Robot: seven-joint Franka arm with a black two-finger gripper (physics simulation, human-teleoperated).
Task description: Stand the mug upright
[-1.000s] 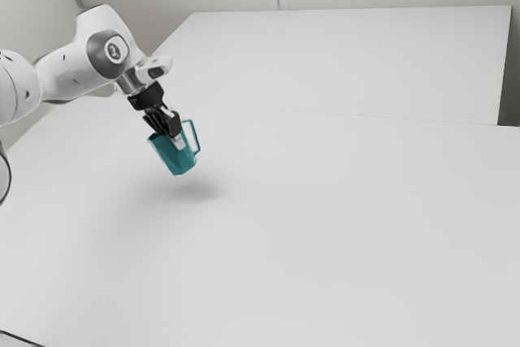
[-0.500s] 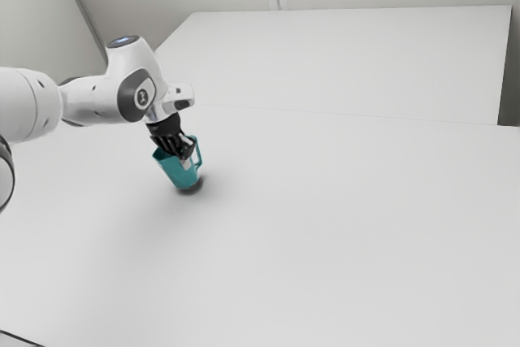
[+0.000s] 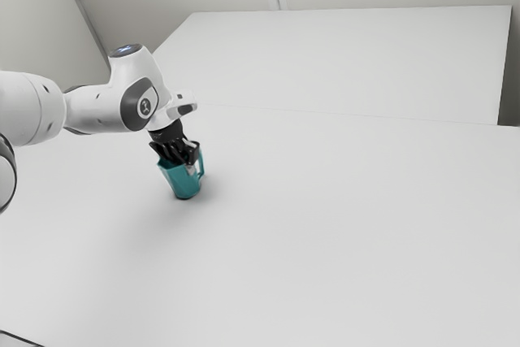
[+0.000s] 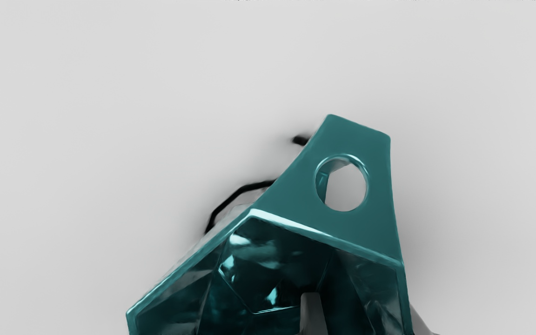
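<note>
Settling now: mug [image 3: 185, 183] was off the tabletop [image 3: 325, 217] and tipped, now down on it, base under, looks about upright. Tool [image 4: 365, 314] spread apart astride mug wall, not clamped as far as I can tell. Goal looks basically met; backing out should avoid snagging rim.

The teal mug [image 3: 184, 182] looks like glossy, smooth plastic, with bright glints inside. The tabletop [image 3: 325, 241] is smooth and matt. The arm's white shell [image 3: 97, 110] has a soft sheen.

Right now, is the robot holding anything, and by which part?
It can't be told whether the gripper holds the mug; it is at the rim.
</note>
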